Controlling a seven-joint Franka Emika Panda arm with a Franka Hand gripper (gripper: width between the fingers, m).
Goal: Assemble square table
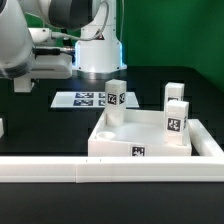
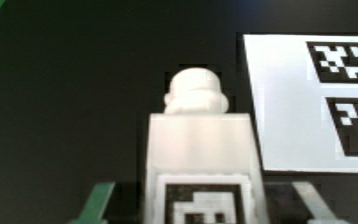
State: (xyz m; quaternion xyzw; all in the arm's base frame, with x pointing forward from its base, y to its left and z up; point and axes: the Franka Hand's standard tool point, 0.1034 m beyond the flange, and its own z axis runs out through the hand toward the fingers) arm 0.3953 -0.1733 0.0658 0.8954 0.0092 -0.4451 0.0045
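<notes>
Hidden / unclear:
- In the exterior view the gripper's fingers cannot be picked out. The robot arm [image 1: 40,45] fills the upper corner on the far side of the marker board [image 1: 85,99], and its lower end is a white hand, plain against the black table [image 1: 40,125].
- In the wrist view only the fingers' [image 2: 101,203] greenish edges show, cut off by the frame. Pad contact falls past the frame edge.
- The tag on the gripped leg [image 2: 202,150] is cropped halfway. The marker board [image 2: 318,95] shows two tags, both clipped.
- A small white piece [image 1: 2,127] at the frame edge, well apart from the marker board, is too cropped to name.
- Whether the three standing legs sit in sockets cannot be told.

Arm pose:
- The arm's links reach out over the table beyond the marker board's far end, away from the tabletop [image 1: 140,135].
- The gripper [image 2: 201,208] is clamped on the gripped leg, one finger on each side. The leg's tagged face is toward the camera and its rounded peg end points away, just beside the marker board's edge.

Task parts:
- The tabletop lies near the marker board, on the exterior view's right of it, rim up and side tag facing the camera.
- One leg [image 1: 117,93] stands at the corner nearest the marker board.
- Two more legs [image 1: 176,95] [image 1: 178,117] stand at the side farthest from it.
- The border wall [image 1: 100,170] runs past the tabletop, on the side away from the marker board.
</notes>
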